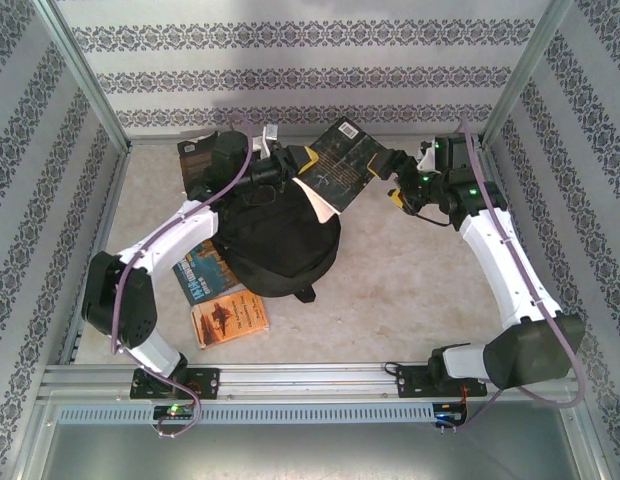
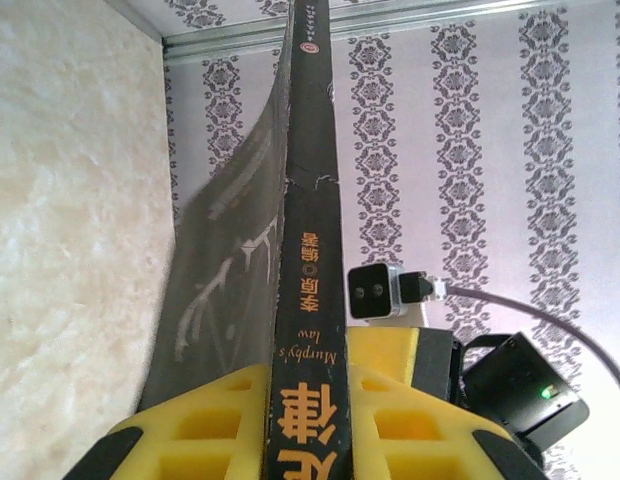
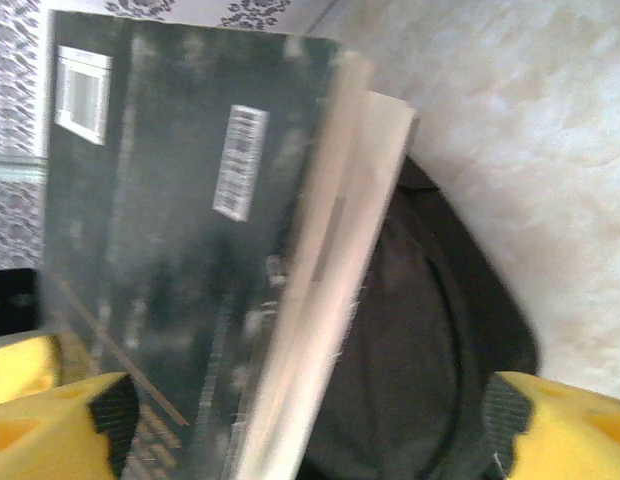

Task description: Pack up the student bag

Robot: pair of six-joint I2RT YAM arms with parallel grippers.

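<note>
Above the student bag (image 1: pixel 280 250), a rounded black soft-fabric backpack slumped near the middle of the tabletop (image 1: pixel 420 290), the left claw (image 1: pixel 295 165) clamps a black book (image 1: pixel 345 160) by its spine. In the left wrist view its yellow pads (image 2: pixel 385 355) press either side of the orange-lettered back. The right claw (image 1: pixel 395 188), at 3 o'clock of the book, stands wide open, its yellow fingers (image 3: pixel 570 430) clear of the cover, with dark bag fabric showing beneath. The book hangs in the air at 12 o'clock of the bag, tilted, its glossy, scuffed cover bearing pale barcode labels and its cream page block fanning loose at the lower edge. The step in hand looks to be loading this book, carried by the left arm alone. The next move would call for swinging it down toward 6 o'clock and slipping it edge-first into the bag's mouth. Whether the bag's mouth is unzipped cannot be told, and the limp cloth may need a free claw to hold the opening wide. A blue paperback (image 1: pixel 205 268) and an orange-brown paperback (image 1: pixel 230 320) lie flat on the mottled beige tabletop at 7 o'clock of the bag. A dark volume (image 1: pixel 193 155) rests at 10 o'clock. With these outside the bag, the packing appears to be at an early stage.
</note>
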